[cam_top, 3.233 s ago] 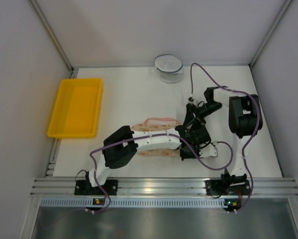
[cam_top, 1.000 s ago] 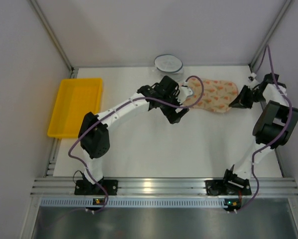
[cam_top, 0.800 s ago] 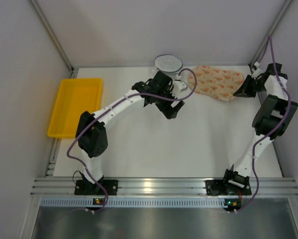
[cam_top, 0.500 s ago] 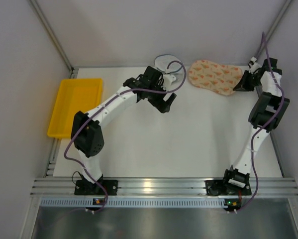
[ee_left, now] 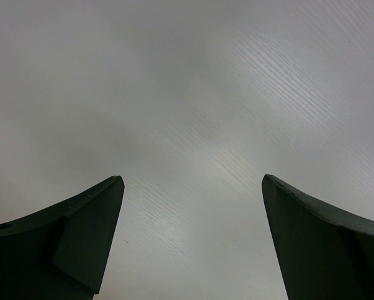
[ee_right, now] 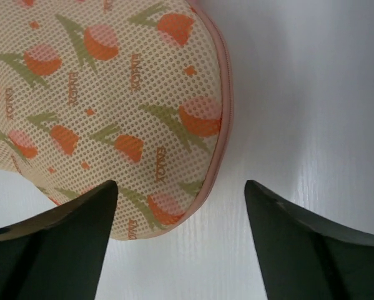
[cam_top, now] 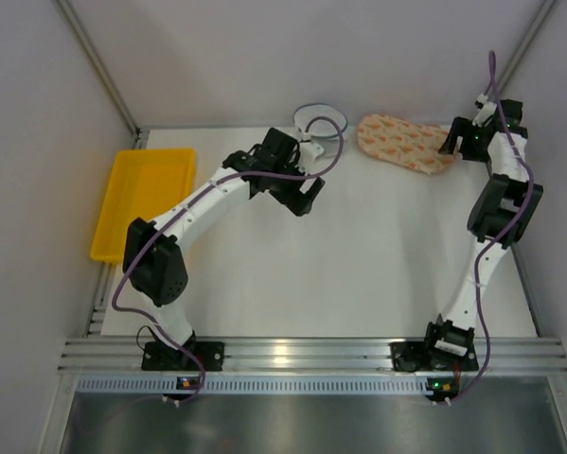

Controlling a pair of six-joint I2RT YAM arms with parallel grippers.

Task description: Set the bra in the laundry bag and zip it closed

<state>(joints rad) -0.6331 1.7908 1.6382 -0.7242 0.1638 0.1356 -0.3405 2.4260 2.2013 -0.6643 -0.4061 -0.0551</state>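
Note:
The laundry bag (cam_top: 404, 142) lies flat and closed at the far right of the table, cream mesh with an orange tulip print and pink zip edging (ee_right: 223, 94). My right gripper (cam_top: 451, 144) stands open at its right end. In the right wrist view the bag's rounded tip (ee_right: 155, 187) sits just ahead of the spread fingers (ee_right: 80, 231), and nothing is gripped. My left gripper (cam_top: 310, 197) hovers open over bare table left of the bag; its wrist view shows only the white surface between the fingers (ee_left: 80, 231). The bra is out of view.
A clear round bowl (cam_top: 313, 117) stands at the back centre, partly behind the left arm's cable. A yellow tray (cam_top: 146, 203) sits at the left edge. The enclosure walls run close behind the bag and beside the right arm.
The right gripper carried the bag to the back right corner, set it down and opened, letting go. The left arm drew back to the left and opened.

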